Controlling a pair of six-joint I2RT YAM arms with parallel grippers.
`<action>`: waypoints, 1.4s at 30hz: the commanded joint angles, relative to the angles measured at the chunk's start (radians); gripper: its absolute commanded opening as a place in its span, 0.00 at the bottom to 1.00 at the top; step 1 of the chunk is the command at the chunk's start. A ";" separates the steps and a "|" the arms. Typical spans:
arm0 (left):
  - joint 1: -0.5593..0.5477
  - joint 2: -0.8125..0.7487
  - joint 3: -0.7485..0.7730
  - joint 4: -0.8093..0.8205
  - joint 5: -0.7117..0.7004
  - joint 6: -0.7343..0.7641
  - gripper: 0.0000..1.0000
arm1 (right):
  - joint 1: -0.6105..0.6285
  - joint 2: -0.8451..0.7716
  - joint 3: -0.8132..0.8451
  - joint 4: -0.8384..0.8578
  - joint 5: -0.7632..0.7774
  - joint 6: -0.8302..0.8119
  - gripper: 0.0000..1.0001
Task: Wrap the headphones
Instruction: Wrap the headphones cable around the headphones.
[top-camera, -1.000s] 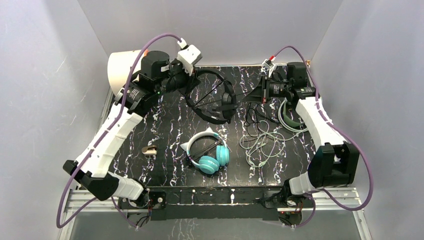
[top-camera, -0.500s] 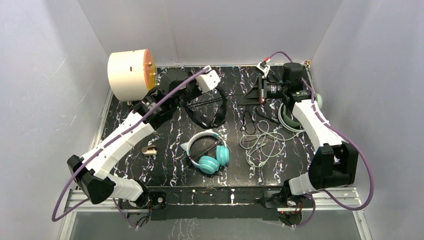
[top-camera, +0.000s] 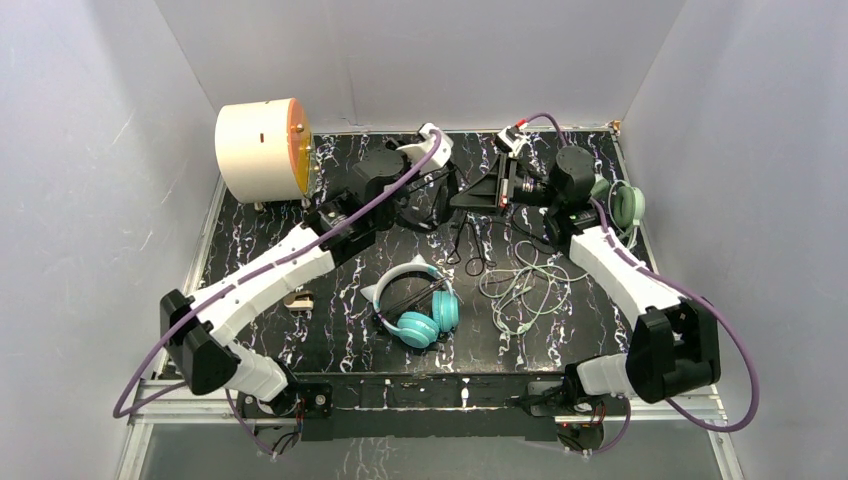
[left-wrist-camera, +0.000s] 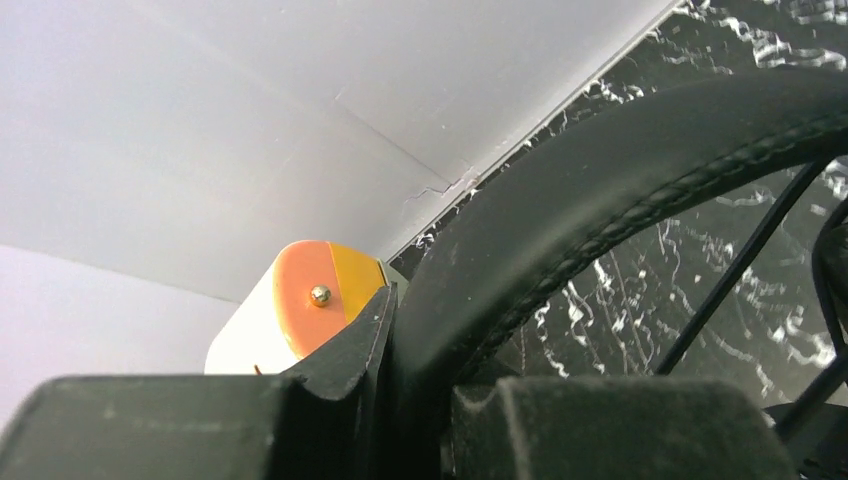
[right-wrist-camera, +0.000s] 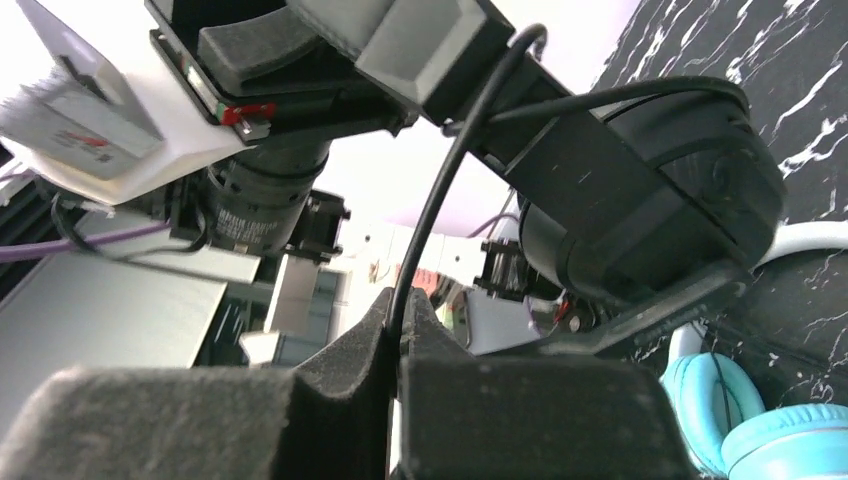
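Observation:
My left gripper (top-camera: 432, 183) is shut on the padded band of the black headphones (left-wrist-camera: 620, 190) and holds them up at the back middle. My right gripper (top-camera: 470, 197) is shut on their black cable (right-wrist-camera: 440, 200), which runs up to the earcup (right-wrist-camera: 650, 200). The rest of that black cable (top-camera: 478, 245) hangs in loops to the table. The teal cat-ear headphones (top-camera: 420, 305) lie at the front middle. The sage-green headphones (top-camera: 622, 205) lie at the back right, partly behind the right arm, with their light cable (top-camera: 525, 285) tangled loose beside them.
A cream drum with an orange face (top-camera: 262, 150) stands at the back left and also shows in the left wrist view (left-wrist-camera: 320, 300). A small tan object (top-camera: 298, 299) lies at the left. White walls close in the black marbled table (top-camera: 330, 330).
Both arms have swung toward the back middle. The left gripper has turned the black headphones, and the right gripper has come left with the cable, so the two now nearly meet.

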 joint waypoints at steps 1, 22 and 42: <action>-0.043 0.065 0.110 0.109 -0.225 -0.121 0.00 | 0.012 -0.096 0.065 -0.103 0.157 -0.085 0.10; -0.087 0.241 0.434 -0.017 -0.470 -0.476 0.00 | 0.048 -0.192 0.214 -0.468 0.302 -0.425 0.36; -0.088 0.157 0.651 -0.300 -0.226 -1.041 0.00 | 0.097 -0.356 -0.017 -0.371 0.455 -0.862 0.81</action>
